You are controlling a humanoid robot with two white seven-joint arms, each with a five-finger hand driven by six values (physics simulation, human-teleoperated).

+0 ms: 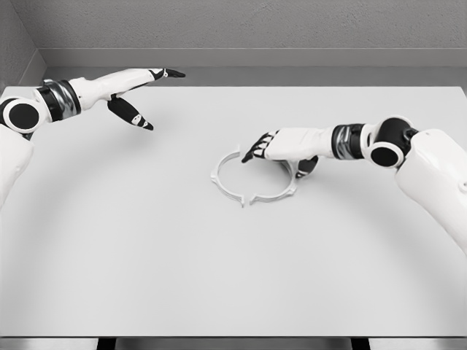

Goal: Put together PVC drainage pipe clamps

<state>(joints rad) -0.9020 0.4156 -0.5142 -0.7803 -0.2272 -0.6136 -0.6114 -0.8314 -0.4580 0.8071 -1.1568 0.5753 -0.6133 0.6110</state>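
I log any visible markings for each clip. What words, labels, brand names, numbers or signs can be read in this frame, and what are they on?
None: no readable text, number or sign shows anywhere in the head view.
The pipe clamp ring, the table, the left hand, the right hand and the wall all look plain and unmarked.
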